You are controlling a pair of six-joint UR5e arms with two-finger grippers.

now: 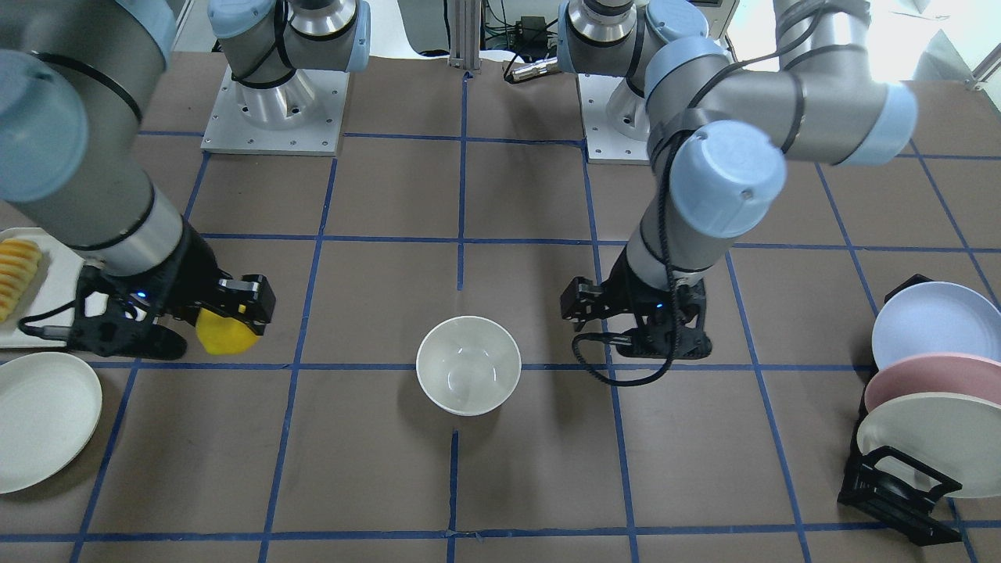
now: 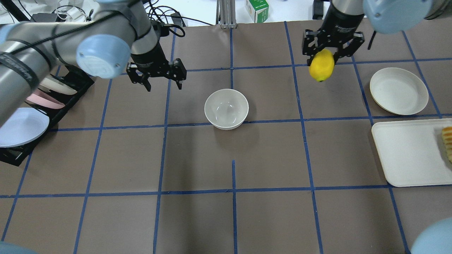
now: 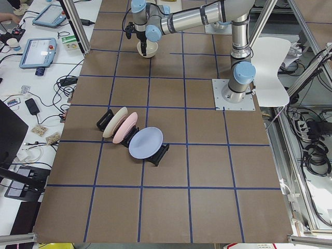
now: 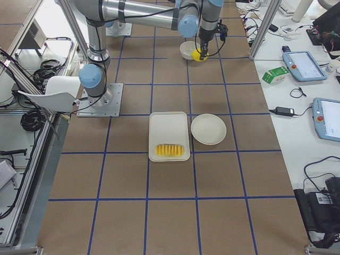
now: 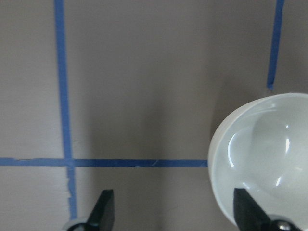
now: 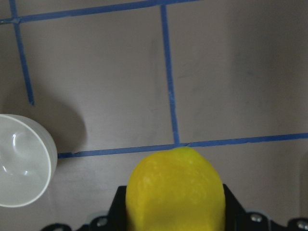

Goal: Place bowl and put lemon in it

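The off-white bowl (image 2: 226, 107) stands upright and empty near the table's middle; it also shows in the front view (image 1: 468, 363) and in both wrist views (image 5: 262, 163) (image 6: 21, 166). My right gripper (image 2: 322, 58) is shut on the yellow lemon (image 2: 321, 65) and holds it above the table, well to the right of the bowl. The lemon fills the bottom of the right wrist view (image 6: 175, 190) and shows in the front view (image 1: 225, 332). My left gripper (image 2: 164, 83) is open and empty, just left of the bowl, its fingertips (image 5: 103, 209) wide apart.
A shallow off-white plate (image 2: 399, 91) lies at the right, with a white tray (image 2: 406, 155) holding a ridged bread roll nearer me. A black rack of cream, pink and blue plates (image 2: 31, 109) stands at the left.
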